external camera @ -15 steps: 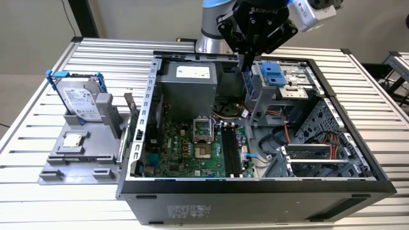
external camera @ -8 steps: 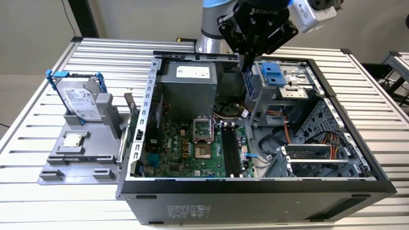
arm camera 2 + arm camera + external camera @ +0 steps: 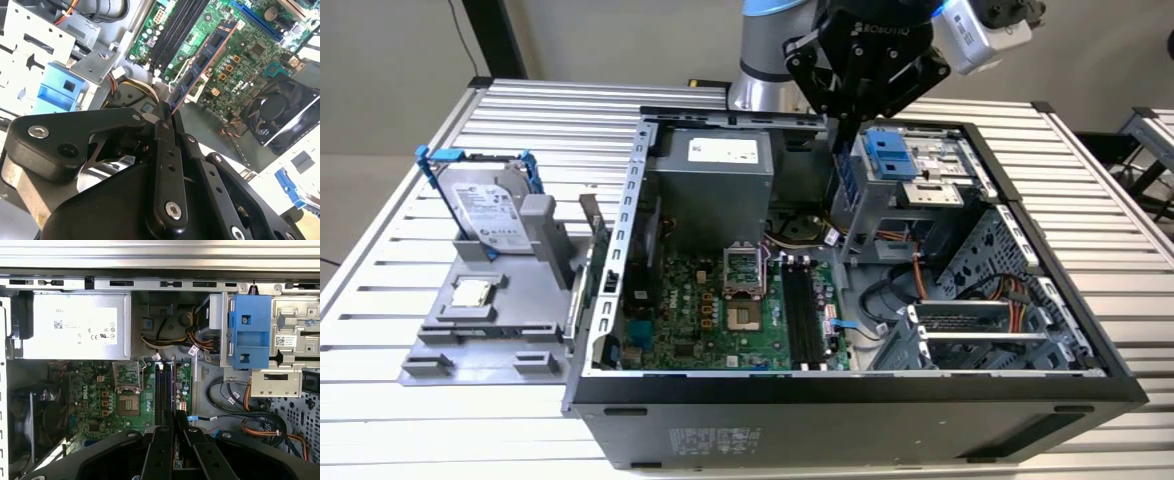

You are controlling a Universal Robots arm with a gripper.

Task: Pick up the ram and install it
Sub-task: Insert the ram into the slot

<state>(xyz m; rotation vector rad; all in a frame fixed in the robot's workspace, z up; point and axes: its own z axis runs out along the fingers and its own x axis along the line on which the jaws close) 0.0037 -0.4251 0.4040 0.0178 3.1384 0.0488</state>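
Blue-green ram (image 3: 202, 62): picked up, clamped in my gripper (image 3: 165, 117).
Install: undone, I judge; it hangs above the memory slots (image 3: 175, 30).

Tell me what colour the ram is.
The ram is dark blue; it shows best in the second wrist view.

Materials/finish, tower interior
gripper (image 3: 167, 120): matt black links, bright steel screws. ram (image 3: 205, 60): dark glossy board, matt black chips. case (image 3: 636, 180): dull bare sheet metal. drive latch (image 3: 248, 330): smooth blue plastic. table (image 3: 454, 440): ribbed, pale brushed metal.
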